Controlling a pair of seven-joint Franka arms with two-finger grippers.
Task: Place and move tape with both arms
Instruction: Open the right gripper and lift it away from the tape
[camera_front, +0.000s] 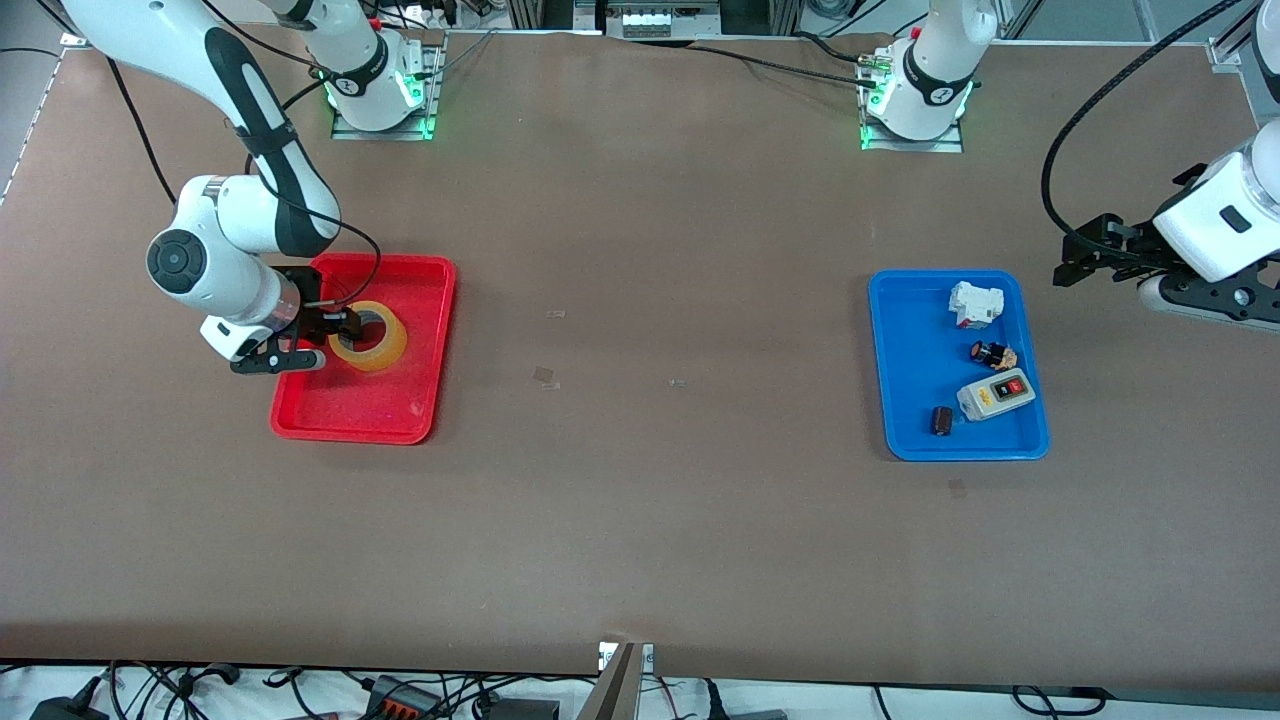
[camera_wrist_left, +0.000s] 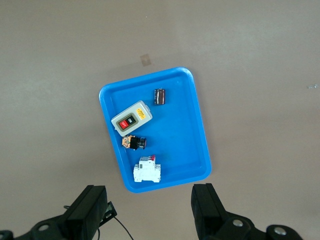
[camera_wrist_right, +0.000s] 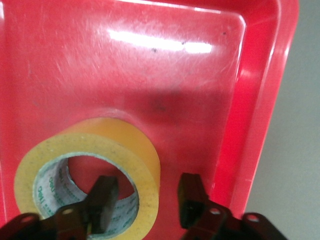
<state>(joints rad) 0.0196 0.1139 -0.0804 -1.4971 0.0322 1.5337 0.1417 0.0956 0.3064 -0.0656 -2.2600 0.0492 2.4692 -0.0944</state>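
The tape (camera_front: 368, 336) is seated flat in the red tray (camera_front: 420, 415) at the right arm's end. Its wall is straddled by the right gripper (camera_front: 345, 325), one finger in the core, one outside, jaws opening. The left gripper (camera_wrist_left: 150, 210) is held wide open, empty, waiting above the table beside the blue tray (camera_front: 905, 360).

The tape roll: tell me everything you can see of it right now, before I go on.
The tape is a ring of translucent yellowish packing tape with a wide hollow core whose white liner carries green print. It lies flat on the floor of the red tray, toward the right arm's end of the table. The right pincer straddles its wall, one finger inside the core, the other outside, jaws not visibly closed on it.
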